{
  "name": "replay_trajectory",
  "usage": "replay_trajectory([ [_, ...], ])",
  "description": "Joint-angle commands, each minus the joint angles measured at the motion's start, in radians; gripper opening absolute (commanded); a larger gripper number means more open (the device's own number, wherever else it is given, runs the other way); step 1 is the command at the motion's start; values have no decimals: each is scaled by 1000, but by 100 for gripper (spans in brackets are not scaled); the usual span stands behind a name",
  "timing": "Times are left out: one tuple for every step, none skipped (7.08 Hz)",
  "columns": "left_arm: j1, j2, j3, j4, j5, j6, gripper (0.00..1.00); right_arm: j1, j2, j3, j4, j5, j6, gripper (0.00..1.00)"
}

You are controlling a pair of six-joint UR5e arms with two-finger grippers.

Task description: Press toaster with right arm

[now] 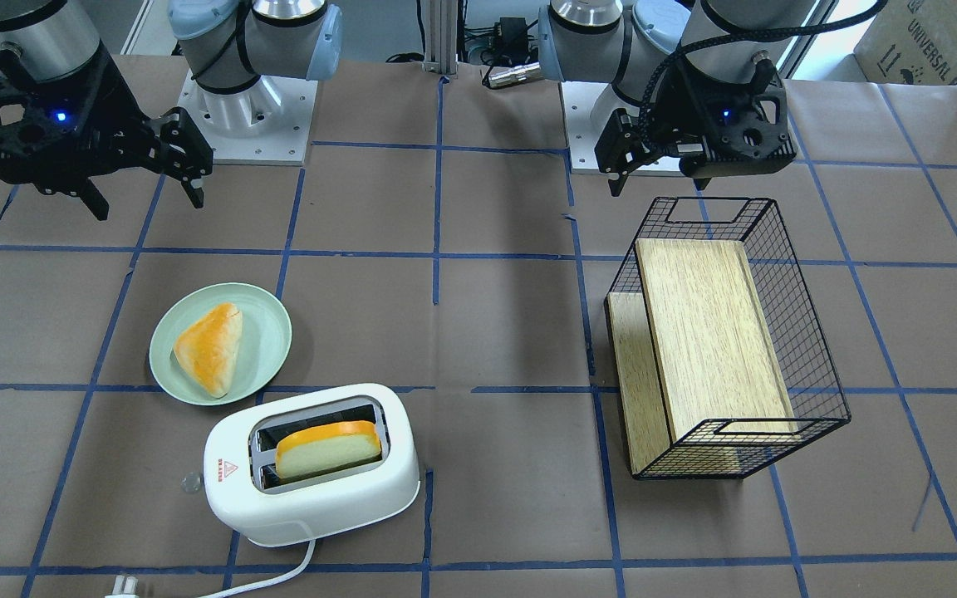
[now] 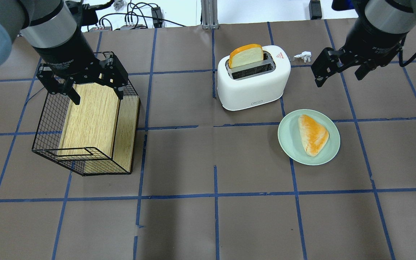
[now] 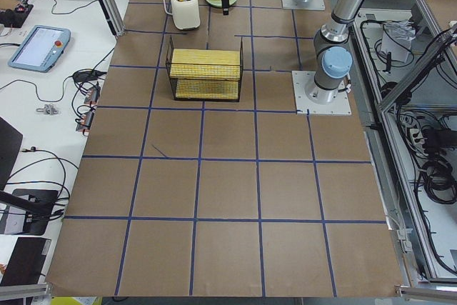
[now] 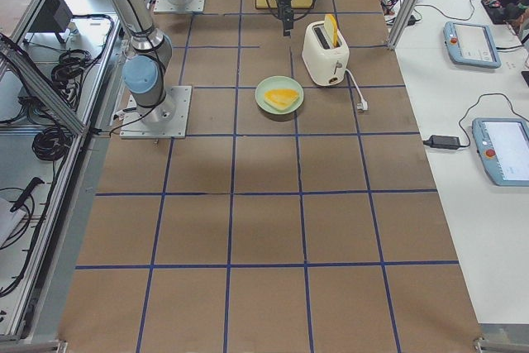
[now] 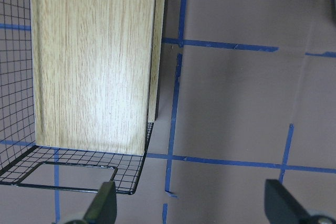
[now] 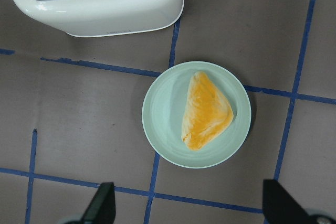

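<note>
The toaster stands on the tabletop on the robot's right half, toward the far edge, with a slice upright in one slot. Its top bears a red triangle with red print too small to read, and the carton behind the robot reads "UNIVERSAL". The front view shows the clear knob on the toaster's end and the cord running to the plug. The right claw hangs spread wide and empty, high above the tabletop, nearer the robot than the toaster is. A plate with a wedge lies just beside the toaster. The left claw, also wide and empty, hovers over the basket.
</note>
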Motion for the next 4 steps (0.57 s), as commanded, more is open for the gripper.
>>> replay_trajectory([
  [0, 0, 0, -1, 0, 0, 100, 0, 0, 9, -6, 0, 4, 100],
  [0, 0, 0, 0, 0, 0, 100, 0, -1, 24, -10, 0, 4, 100],
  [0, 0, 0, -1, 0, 0, 100, 0, -1, 26, -10, 0, 4, 100],
  [0, 0, 0, -1, 0, 0, 100, -2, -1, 26, -11, 0, 2, 100],
])
